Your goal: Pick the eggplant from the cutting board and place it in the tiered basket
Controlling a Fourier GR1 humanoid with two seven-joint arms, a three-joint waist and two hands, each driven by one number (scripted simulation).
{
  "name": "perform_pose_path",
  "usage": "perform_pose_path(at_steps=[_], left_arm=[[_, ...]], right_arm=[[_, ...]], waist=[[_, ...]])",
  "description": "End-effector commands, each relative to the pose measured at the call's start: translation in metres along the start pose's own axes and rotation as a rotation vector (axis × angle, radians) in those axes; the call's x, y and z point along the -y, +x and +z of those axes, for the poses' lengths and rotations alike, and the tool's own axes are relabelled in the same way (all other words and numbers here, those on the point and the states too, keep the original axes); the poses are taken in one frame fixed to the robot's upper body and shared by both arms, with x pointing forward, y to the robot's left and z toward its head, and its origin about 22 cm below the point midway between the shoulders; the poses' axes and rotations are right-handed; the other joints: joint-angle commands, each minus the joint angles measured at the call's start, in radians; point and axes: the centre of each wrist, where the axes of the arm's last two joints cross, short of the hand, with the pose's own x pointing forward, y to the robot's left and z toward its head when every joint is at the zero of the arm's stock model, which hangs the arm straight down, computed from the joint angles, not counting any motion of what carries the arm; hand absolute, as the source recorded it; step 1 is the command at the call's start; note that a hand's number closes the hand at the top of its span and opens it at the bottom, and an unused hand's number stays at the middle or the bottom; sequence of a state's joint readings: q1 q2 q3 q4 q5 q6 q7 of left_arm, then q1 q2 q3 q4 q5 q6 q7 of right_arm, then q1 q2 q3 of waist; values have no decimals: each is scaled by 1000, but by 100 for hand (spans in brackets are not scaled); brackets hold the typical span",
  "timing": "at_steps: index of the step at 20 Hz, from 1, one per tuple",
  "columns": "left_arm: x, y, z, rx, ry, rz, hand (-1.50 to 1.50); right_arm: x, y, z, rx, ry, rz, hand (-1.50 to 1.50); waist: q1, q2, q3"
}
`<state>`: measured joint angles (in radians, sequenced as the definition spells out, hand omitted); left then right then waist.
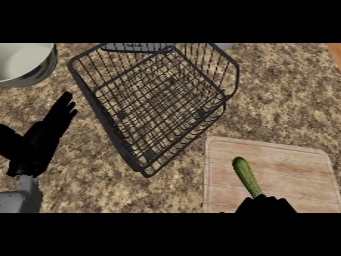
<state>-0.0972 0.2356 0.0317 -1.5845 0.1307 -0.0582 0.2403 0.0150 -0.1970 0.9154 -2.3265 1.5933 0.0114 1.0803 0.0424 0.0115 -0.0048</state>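
Right hand [265, 204] shows only as dark fingers at the lower edge, touching the near end of the green, elongated eggplant [246, 176]; whether they curl round it cannot be told. Eggplant lies on the wooden cutting board [291, 165]. Tiered basket [158, 100] sits just beside the board, up-left. Left hand [36, 140] rests spread, fingers straight, left of the basket. Grey pot [14, 62] at the upper left. No legible writing anywhere.

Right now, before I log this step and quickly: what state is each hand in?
Left hand: open, fingers straight, resting at the view's left, holding nothing.
Right hand: only its top shows at the lower edge by the green vegetable; cannot tell.
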Motion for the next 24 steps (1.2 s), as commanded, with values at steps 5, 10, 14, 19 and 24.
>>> perform_pose_path(at_steps=[5,10,14,19,24], left_arm=[[-4,5,-5,14,-1,-6,0],[3,0,-1,-6,-27,5,0],[1,2,-7,16,-22,-5,0],[13,7,-8,8,-45,-6,0],[10,-1,-7,7,-30,3,0]], right_arm=[[-21,34,-22,-189,20,-101,150],[-24,28,-33,-256,45,-107,150],[-55,35,-68,-290,26,-98,150],[-73,64,-104,-285,16,-36,150],[-94,83,-142,-304,-21,0,150]], waist=[[15,6,-2],[34,8,-1],[39,16,2],[33,0,3],[28,-1,3]])
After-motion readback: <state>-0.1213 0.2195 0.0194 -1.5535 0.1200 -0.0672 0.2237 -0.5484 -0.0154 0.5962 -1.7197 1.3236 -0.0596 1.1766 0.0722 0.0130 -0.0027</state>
